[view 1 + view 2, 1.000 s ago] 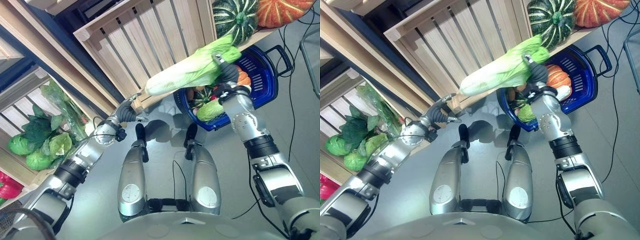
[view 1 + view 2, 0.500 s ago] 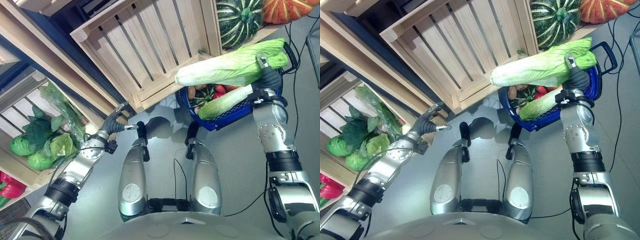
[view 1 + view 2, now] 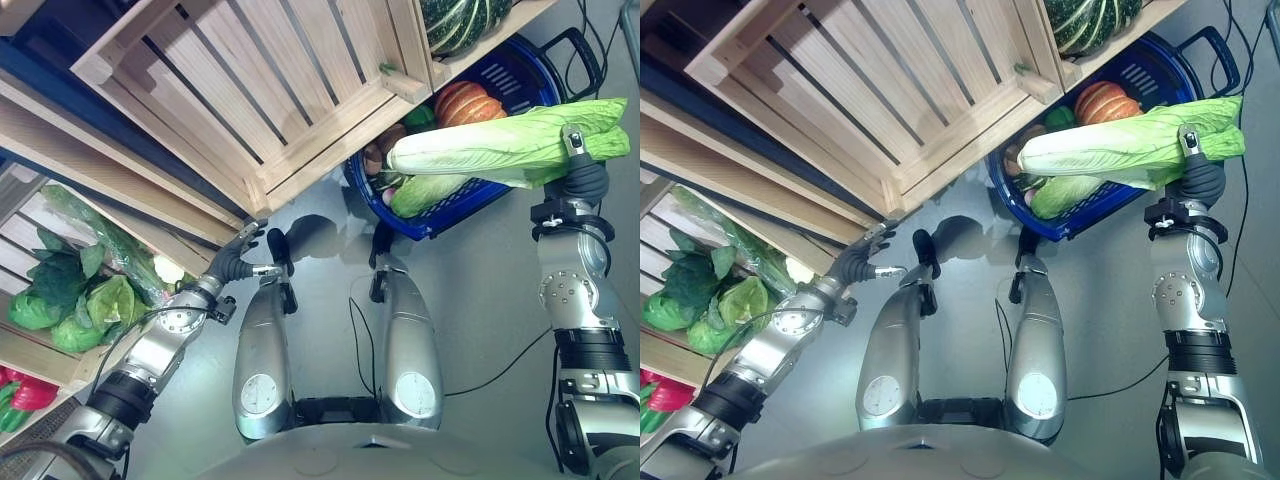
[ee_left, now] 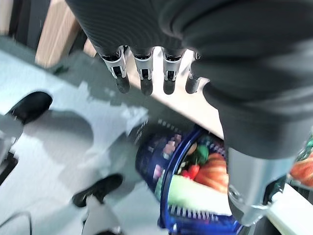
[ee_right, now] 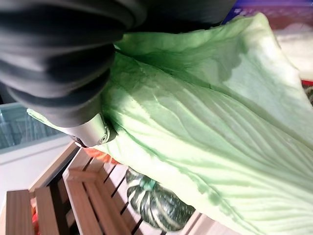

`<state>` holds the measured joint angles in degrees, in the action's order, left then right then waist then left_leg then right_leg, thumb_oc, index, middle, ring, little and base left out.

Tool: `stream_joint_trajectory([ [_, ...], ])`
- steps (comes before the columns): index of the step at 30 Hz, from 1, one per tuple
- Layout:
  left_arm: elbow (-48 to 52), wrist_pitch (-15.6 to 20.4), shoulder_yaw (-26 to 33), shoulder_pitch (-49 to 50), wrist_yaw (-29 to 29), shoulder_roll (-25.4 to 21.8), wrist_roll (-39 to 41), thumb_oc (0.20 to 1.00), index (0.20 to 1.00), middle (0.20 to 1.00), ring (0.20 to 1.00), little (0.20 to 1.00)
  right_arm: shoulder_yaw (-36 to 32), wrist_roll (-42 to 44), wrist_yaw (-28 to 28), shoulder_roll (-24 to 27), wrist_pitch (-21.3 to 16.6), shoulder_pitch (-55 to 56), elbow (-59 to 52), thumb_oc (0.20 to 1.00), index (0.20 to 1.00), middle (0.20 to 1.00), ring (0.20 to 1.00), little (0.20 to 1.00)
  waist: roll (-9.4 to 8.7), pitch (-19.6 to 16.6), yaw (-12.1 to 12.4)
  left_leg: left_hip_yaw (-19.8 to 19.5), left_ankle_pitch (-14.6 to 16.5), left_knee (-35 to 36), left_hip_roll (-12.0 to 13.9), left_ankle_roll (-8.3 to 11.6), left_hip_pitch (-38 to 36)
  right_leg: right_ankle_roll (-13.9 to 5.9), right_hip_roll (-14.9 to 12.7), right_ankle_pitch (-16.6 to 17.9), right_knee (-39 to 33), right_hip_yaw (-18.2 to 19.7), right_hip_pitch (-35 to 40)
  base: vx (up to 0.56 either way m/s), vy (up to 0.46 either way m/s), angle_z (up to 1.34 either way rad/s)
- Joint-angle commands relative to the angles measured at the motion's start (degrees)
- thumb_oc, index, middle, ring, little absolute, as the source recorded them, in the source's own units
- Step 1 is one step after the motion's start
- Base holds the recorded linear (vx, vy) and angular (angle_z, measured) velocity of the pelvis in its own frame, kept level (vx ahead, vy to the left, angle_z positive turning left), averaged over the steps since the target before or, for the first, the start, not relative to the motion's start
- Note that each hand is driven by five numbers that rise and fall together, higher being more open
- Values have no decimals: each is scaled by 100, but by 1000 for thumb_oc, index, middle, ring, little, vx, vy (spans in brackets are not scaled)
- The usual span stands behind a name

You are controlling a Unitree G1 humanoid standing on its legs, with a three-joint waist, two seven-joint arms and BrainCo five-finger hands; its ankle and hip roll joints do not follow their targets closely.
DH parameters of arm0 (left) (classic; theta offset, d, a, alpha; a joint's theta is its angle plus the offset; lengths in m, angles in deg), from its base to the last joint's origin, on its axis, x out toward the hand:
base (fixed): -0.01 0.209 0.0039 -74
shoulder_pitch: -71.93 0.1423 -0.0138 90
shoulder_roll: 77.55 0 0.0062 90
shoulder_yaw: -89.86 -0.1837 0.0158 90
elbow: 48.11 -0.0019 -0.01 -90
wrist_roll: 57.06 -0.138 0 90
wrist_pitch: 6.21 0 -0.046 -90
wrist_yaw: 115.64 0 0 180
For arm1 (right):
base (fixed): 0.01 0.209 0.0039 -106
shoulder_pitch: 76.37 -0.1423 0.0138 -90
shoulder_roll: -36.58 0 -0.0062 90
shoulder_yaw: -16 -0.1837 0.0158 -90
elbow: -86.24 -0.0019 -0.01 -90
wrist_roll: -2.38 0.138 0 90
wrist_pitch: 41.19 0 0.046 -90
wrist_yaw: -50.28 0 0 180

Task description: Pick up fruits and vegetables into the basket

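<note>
The napa cabbage (image 3: 500, 150) lies level in the air across the top of the blue basket (image 3: 520, 75), its leafy end gripped by the right hand (image 3: 585, 175), whose fingers curl round the leaves, and its white stalk end pointing toward the wooden crate (image 3: 270, 90). Inside the basket lie a second napa cabbage (image 3: 430, 192), an orange pumpkin (image 3: 468, 100) and smaller produce. The basket stands on the grey floor (image 3: 470, 280) just beside the crate's lower corner. A striped green squash (image 3: 455, 20) sits on the shelf above. The left hand (image 3: 238, 262) hangs empty well above the floor, fingers loosely extended, beside leafy greens (image 3: 70, 295) on a lower shelf.
</note>
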<state>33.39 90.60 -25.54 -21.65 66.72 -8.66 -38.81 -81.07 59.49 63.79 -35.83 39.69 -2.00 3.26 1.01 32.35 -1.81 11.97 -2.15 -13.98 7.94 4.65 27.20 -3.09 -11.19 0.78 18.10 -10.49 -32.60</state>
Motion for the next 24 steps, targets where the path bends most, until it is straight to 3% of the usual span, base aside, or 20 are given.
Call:
stream_joint_trajectory([
  [1, -115, 222, -276, 201, -46, -32, 292, 1000, 1000, 1000, 1000, 1000, -315, 212, 65, 509, -607, -130, -71, 200, 200, 200, 200, 200, 193, -255, -147, 220, 401, -394, -103, -222, 307, -247, 92, -360, 508, -167, -104, 59, -42, -9],
  [2, -198, 292, -369, 245, -89, -6, 292, 1000, 1000, 1000, 1000, 1000, -288, 274, 93, 535, -588, -122, -26, 200, 200, 200, 200, 200, 232, -255, -145, 134, 518, -408, -124, -154, 278, -293, 99, -512, 591, -105, -102, 50, -22, -5],
  [11, -410, 552, -735, 104, -47, 146, 533, 1000, 1000, 1000, 1000, 1000, -58, 455, 123, 835, -131, -703, 693, 200, 200, 200, 200, 200, 565, -255, -12, 60, 397, -500, -155, -49, 850, -215, 2, -630, 931, -129, -773, 23, -10, -1],
  [17, -449, 620, -998, -92, 58, 215, 800, 1000, 1000, 1000, 1000, 1000, 287, 517, 56, 1066, 103, -1579, 1911, 200, 200, 200, 200, 200, 785, -255, 192, -17, 332, -545, -175, -24, 1168, -153, -78, -695, 1155, -191, -1132, 35, -53, 8],
  [18, -444, 643, -1123, -163, 138, 211, 870, 1000, 1000, 1000, 1000, 1000, 477, 463, 73, 1157, 205, -2046, 2511, 200, 200, 200, 200, 200, 879, -255, 288, -70, 325, -568, -201, -26, 1276, -126, -97, -725, 1256, -208, -1264, 38, -61, 8],
  [24, -294, 746, -1462, -386, 16, 232, 909, 1000, 1000, 1000, 1000, 1000, 1054, 106, 438, 1341, 575, -3320, 4023, 200, 200, 200, 200, 200, 1126, -255, 527, -162, 332, -668, -250, -45, 1567, -63, -188, -810, 1509, -258, -1592, 27, -35, 11],
])
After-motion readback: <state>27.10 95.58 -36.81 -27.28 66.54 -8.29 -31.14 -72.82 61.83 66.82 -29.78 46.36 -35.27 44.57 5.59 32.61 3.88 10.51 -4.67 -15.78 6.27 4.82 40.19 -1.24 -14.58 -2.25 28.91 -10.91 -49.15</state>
